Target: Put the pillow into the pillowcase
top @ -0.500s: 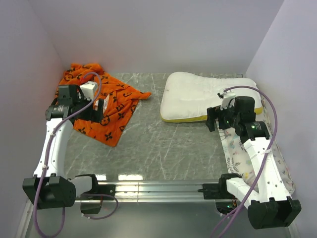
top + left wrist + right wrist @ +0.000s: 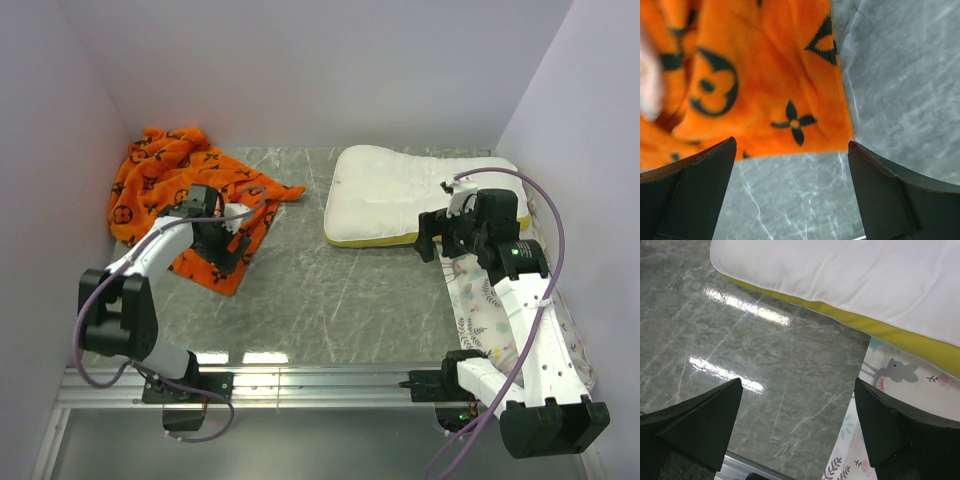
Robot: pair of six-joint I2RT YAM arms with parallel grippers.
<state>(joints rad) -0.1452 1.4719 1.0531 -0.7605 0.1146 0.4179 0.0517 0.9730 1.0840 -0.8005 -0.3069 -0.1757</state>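
Hovering left hand (image 2: pixel 791 145), wide open, empty; pillowcase (image 2: pixel 765 75) edge between its fingers. Risk: closing may pinch both layers shut.

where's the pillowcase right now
In the top view, the orange pillowcase lies crumpled at the far-left corner, the open left gripper over its near edge.

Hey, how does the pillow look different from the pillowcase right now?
The pillow is plain white with a yellow band; the pillowcase is bright orange with black marks. The pillow lies smooth and plump at the far right; the pillowcase lies thin and rumpled at the far left. Both rest on the grey table, apart from each other.
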